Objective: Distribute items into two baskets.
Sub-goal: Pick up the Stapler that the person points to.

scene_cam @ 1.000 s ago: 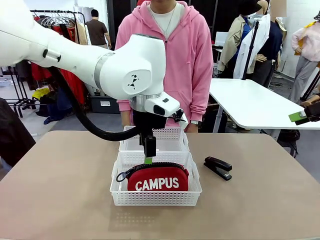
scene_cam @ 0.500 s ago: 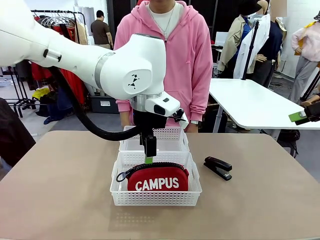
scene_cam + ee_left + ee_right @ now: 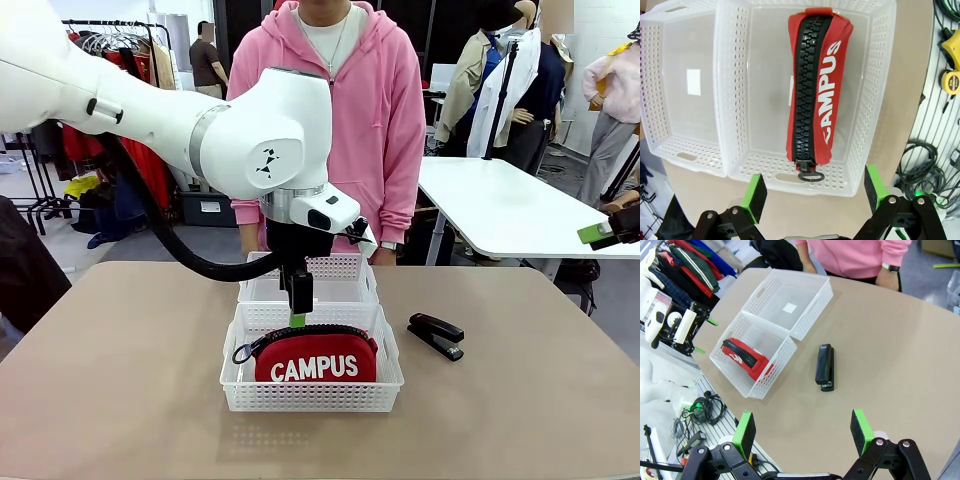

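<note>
Nothing has moved: the left claw (image 3: 812, 192) hangs spread over the pouch (image 3: 313, 358) in the near basket (image 3: 310, 400), the right claw (image 3: 802, 432) is spread too, and the stapler (image 3: 436, 335) waits on the counter (image 3: 120, 380).

open table (image 3: 520, 400) all round the stapler (image 3: 436, 336); my left arm (image 3: 260, 140) hangs over the near basket (image 3: 312, 398), blocking it.

Tan tabletop (image 3: 110, 390) in fgd. Clothes rack (image 3: 110, 40) w/ hangers far left, pale floor (image 3: 65, 255) below. White table (image 3: 500, 205) at right, bkgd.
</note>
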Motion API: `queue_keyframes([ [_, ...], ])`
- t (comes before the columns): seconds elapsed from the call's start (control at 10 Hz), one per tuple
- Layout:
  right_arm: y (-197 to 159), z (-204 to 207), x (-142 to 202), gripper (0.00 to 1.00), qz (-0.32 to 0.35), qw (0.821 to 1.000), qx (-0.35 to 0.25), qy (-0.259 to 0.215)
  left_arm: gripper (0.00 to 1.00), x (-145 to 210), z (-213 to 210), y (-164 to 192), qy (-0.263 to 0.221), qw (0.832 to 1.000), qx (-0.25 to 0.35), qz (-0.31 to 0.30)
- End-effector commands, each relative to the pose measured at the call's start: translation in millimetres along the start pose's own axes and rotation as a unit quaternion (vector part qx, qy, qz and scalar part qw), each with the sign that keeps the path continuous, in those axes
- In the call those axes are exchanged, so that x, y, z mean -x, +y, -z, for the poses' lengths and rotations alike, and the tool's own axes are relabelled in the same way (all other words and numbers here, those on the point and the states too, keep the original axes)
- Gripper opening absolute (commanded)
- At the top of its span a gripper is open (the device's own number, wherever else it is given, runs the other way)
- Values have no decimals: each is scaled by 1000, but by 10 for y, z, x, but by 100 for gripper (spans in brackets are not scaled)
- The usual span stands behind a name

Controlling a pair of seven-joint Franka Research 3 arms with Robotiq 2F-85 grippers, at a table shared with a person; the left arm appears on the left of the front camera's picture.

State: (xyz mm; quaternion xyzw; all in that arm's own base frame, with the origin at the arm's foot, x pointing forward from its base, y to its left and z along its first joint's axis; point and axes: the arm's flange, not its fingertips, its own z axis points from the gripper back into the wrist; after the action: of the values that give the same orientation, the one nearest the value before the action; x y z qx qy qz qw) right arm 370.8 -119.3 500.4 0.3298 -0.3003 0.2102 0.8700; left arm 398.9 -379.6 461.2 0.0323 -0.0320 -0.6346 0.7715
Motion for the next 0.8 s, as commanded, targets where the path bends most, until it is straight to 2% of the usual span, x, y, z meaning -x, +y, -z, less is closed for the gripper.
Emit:
queue_keyframes([
  [0.0, -5, 8, -15, 100, -5, 1000, -6, -10, 100, 208, -86, 139, -16, 999, 14, -32],
  [0.1, -5, 8, -15, 100, -5, 1000, -6, -10, 100, 398, -120, 276, -25, 998, 23, -55],
  [0.4, -5, 8, -15, 100, -5, 1000, -6, -10, 100, 1213, -111, 873, -93, 981, 69, -153],
  [0.7, -5, 8, -15, 100, -5, 1000, -6, -10, 100, 2439, -387, 954, -226, 942, 73, -237],
])
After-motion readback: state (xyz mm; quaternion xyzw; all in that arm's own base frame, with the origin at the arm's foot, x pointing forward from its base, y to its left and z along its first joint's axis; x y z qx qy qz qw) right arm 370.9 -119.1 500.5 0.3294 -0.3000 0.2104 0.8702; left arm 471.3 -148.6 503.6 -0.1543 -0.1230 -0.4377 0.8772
